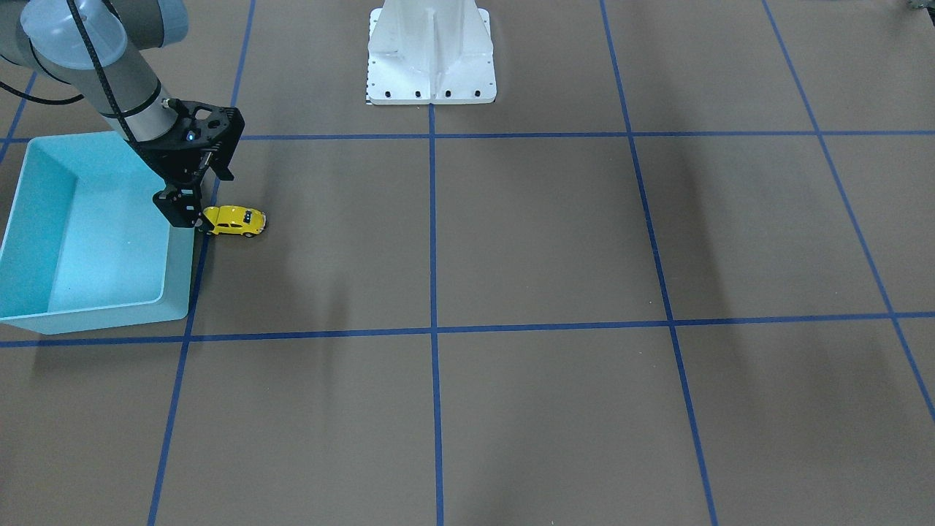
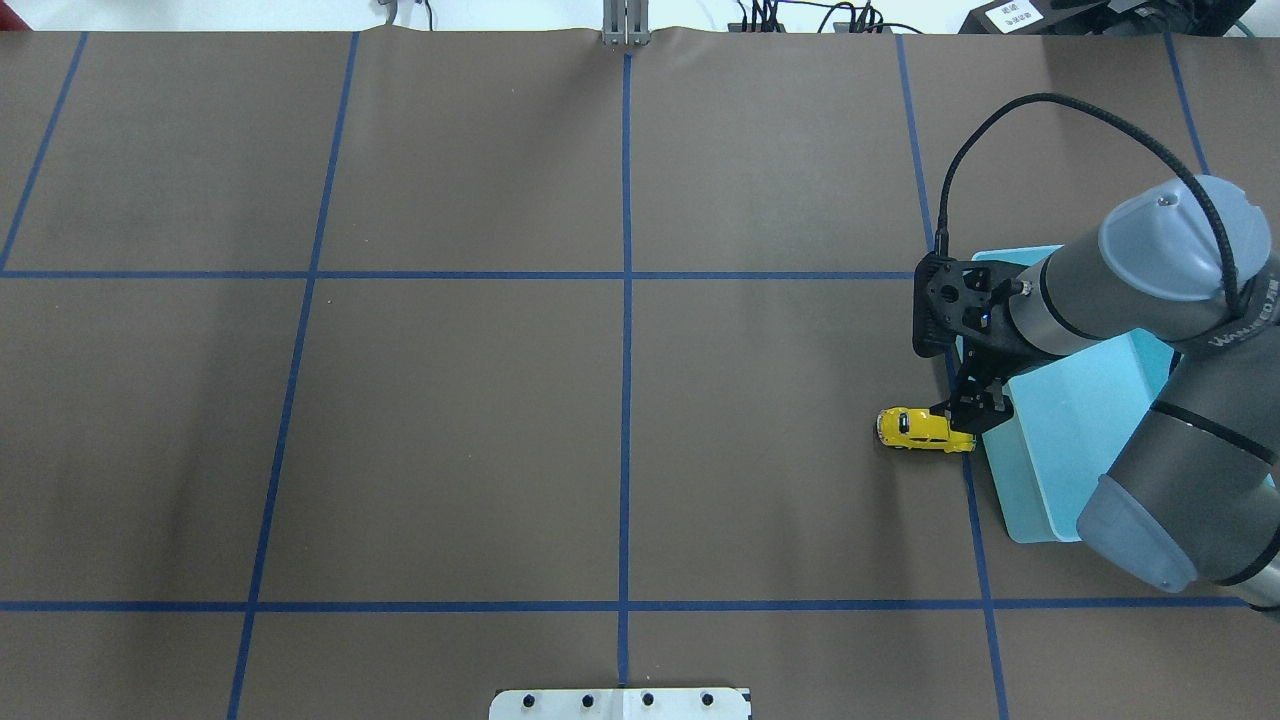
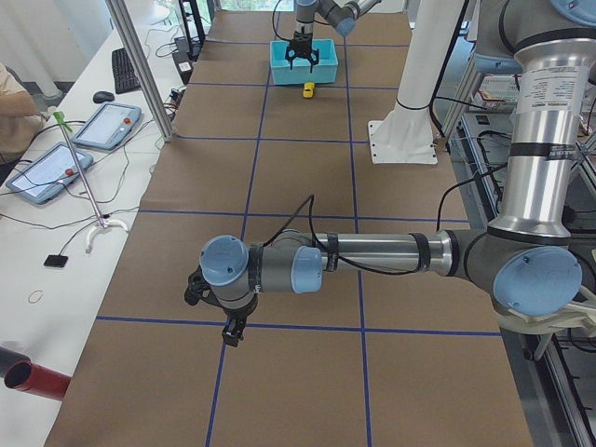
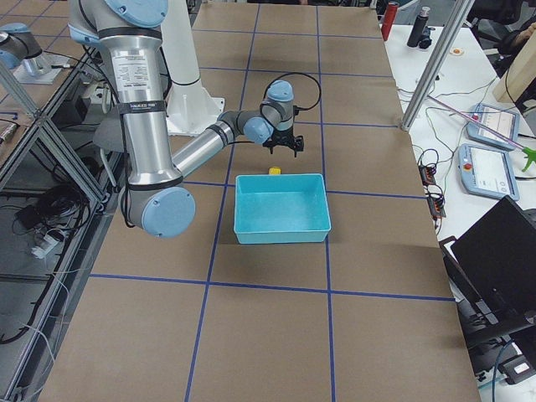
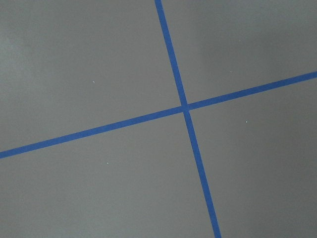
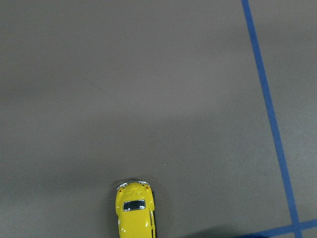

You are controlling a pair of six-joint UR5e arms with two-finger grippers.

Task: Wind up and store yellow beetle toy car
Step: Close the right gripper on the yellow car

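The yellow beetle toy car (image 1: 235,220) (image 2: 922,428) stands on its wheels on the brown table, just beside the turquoise bin (image 1: 95,315) (image 2: 1030,505). My right gripper (image 1: 191,216) (image 2: 975,410) hangs over the car's bin-side end with its fingers spread open and nothing between them. Only the car's far half (image 6: 135,213) shows at the bottom edge of the right wrist view, and no fingers show there. My left gripper (image 3: 230,332) points down at the table far from the car; it is open.
The bin holds nothing. The white robot pedestal (image 1: 431,55) stands at the table's middle edge. Blue tape lines (image 5: 184,106) cross the brown mat. A red cylinder (image 3: 33,382) and tablets lie on a side desk.
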